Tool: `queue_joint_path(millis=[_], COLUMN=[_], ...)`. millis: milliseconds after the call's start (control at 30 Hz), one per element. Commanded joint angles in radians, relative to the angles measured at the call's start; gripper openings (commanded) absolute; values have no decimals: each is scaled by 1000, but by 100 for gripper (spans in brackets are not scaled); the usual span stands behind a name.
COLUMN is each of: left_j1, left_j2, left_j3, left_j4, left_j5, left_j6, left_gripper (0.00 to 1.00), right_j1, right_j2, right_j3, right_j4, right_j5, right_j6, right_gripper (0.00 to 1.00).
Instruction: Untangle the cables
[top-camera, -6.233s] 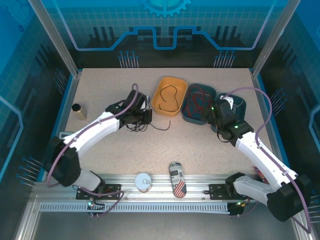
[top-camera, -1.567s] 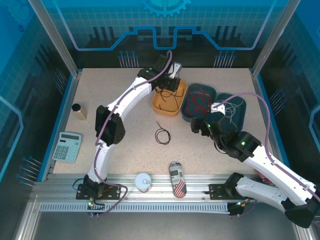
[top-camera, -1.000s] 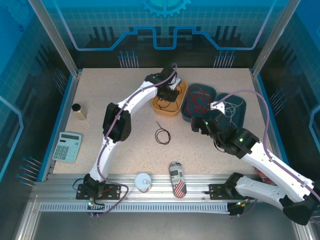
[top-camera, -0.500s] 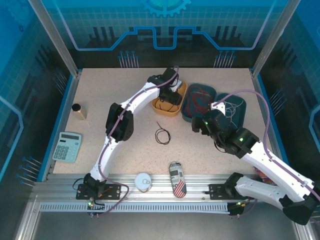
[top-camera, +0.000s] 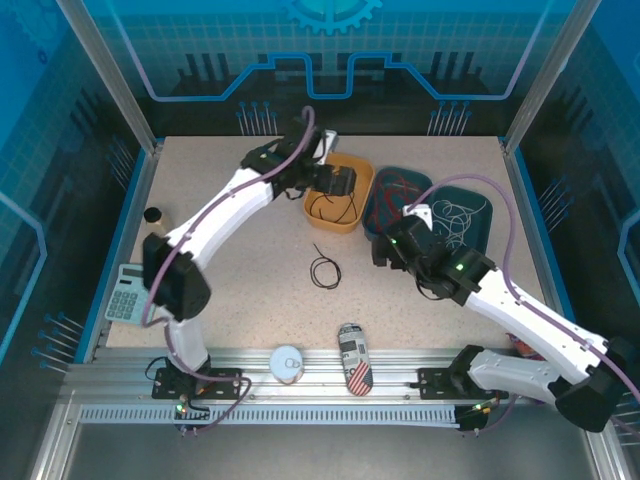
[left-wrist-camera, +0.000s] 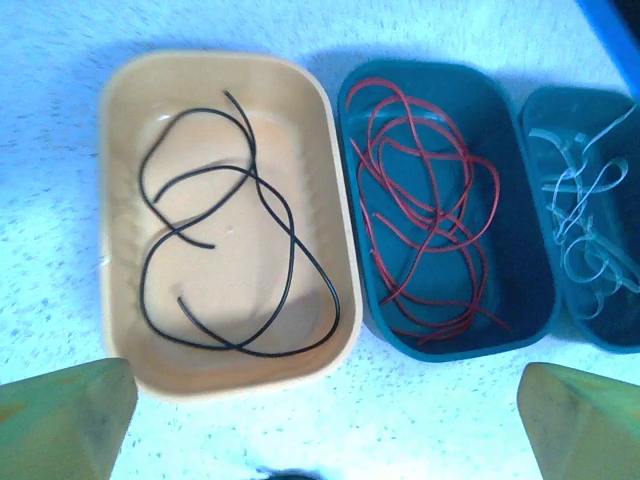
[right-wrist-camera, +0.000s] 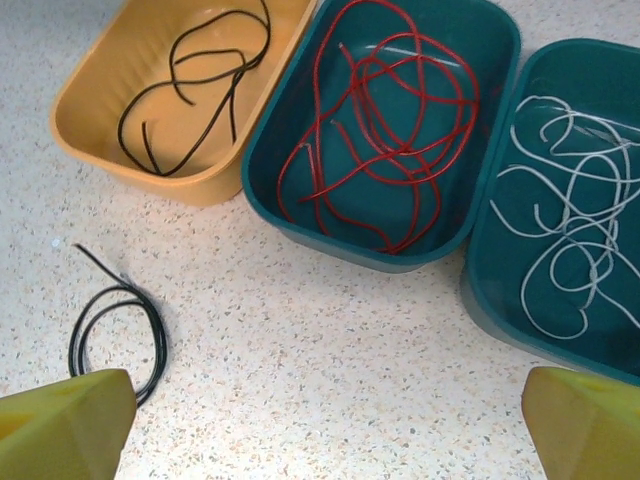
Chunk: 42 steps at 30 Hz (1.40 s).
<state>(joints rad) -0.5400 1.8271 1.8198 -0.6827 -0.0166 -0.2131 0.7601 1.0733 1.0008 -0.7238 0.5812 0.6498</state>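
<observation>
Near the yellow bin (right-wrist-camera: 190, 180) — one looped black cable (right-wrist-camera: 161, 345) on the table (right-wrist-camera: 330, 330).

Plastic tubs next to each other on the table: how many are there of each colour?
Orange-yellow plastic tub: 1
Dark teal plastic tubs, one in the middle and one at the right end: 2
Total: 3

Cables (right-wrist-camera: 372, 68) in three adjacent trays (right-wrist-camera: 340, 248)
</observation>
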Motion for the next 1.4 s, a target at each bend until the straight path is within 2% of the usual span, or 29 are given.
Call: queue_joint_path(millis=[0,167,333,467,633,800,967,1167,1367], left_j1=[-7,-6,5,22,29,33,35,35,36], left_j2=[-145,-356,-609,-775,-909,-976,-980,-938,-904], left_j3=[-154,-400,-744,-940,-1098,-1192,-1245,-1260,-1255], left_j4=[95,157,299,336,283,248,295,351,365], left_j5=[-98,-222,-351,-363,-353,-328,-297,-257,-237], left_j6=[-78,-147,-288,-370,-449,-518,-577,-609,-609], left_gripper=[99,99,99,99,99,99,99,99,99], right_j1=[31,66,74,74,71,58,23,-10,-16], right_j2=[61,188,311,401,536,642,710,749,795], right_j3=[47,80,101,103,141,181,190,189,214], right_j4=[42,95,140,169,170,187,228,274,272], right_j5=[-31,-104,-212,-281,-331,-362,-396,-458,-466], right_j6=[-12,-18,-11,-10,-38,-70,-84,-96,-110], right_gripper=[100,91,76,60,51,43,36,35,34])
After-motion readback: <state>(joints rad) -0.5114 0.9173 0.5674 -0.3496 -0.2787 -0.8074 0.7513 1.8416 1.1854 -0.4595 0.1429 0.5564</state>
